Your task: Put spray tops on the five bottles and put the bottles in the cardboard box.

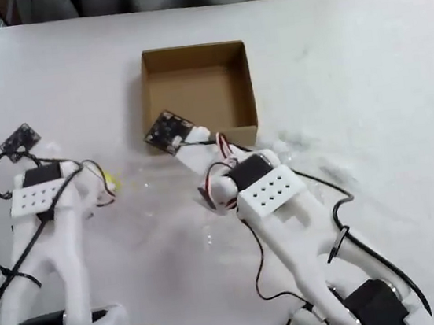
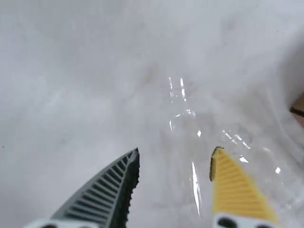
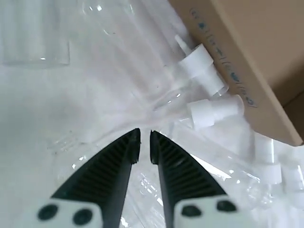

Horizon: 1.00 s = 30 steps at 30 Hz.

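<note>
- left gripper [image 2: 175, 152] wide open, clear plastic bottle [image 2: 184, 118] lying flat right between its jaws, long axis pointing away
- right gripper [image 3: 145, 137] pinched closed on nothing, white spray tops [image 3: 202, 66] just ahead by the brown cardboard box [image 3: 247, 57]

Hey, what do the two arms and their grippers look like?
The left arm and right arm are white plastic with black motors, red and black cables. The left gripper has one grey and one yellow ridged finger; the right gripper has two black ones.
</note>
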### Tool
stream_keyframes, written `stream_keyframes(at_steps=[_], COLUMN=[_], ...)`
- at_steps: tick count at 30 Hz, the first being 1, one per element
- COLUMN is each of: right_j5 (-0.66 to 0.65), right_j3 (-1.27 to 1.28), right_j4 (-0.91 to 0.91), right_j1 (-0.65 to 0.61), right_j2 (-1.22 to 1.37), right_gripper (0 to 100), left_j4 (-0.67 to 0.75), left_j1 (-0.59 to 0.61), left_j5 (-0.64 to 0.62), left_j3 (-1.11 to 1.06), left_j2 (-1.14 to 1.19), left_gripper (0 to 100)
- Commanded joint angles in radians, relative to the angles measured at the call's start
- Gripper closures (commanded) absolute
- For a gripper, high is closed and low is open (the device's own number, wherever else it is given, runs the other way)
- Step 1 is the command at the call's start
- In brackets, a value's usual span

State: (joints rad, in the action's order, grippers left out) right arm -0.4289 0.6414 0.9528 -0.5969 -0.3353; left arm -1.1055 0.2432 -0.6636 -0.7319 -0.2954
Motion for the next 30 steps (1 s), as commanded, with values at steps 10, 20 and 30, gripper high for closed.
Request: stream_keyframes(at_steps=[10,20,30], right_j5=[-0.011,-0.011,-0.011], right_j3=[0.003,0.006,0.008], right_j4=[-0.016,-0.016,-0.016], right_j1=[0.008,0.008,0.008], right_j2=[-0.035,-0.035,-0.035], right_gripper=[98.1,98.1,98.1], left_j4=[0.057,0.075,0.086], left_j1=[-0.033,-0.031,-0.051], left_j5=[-0.009,-0.040,0.098], left_j3=[0.028,0.061,0.061], left_j2=[0.076,0.147,0.142], left_gripper=[76,76,97])
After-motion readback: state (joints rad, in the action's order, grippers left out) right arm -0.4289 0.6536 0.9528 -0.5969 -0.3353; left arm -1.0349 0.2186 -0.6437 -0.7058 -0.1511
